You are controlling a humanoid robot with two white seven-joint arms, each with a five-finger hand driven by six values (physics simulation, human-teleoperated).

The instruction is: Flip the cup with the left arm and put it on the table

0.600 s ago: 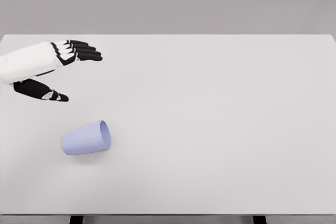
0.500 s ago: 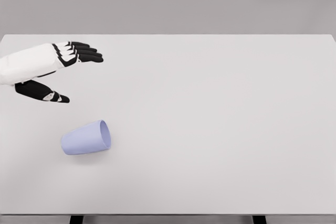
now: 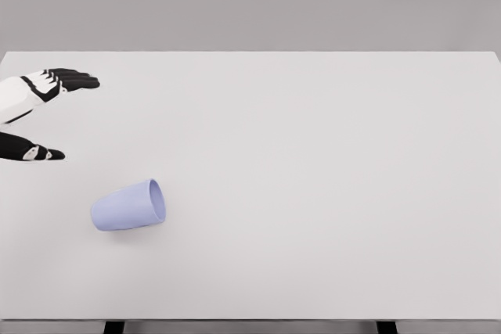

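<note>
Cup (image 3: 127,206) lying on its side near the bench (image 3: 313,154) front-left, mouth pointing right; left hand (image 3: 35,111) spread and empty at the left edge, up behind it, well apart.

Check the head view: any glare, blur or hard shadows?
Head view: flat, even light, no glare; the cup casts only a faint soft shadow on the table; edges look slightly soft; the left hand is cropped at the frame edge.

white left hand (image 3: 31,107), black fingers (image 3: 74,80)
</note>
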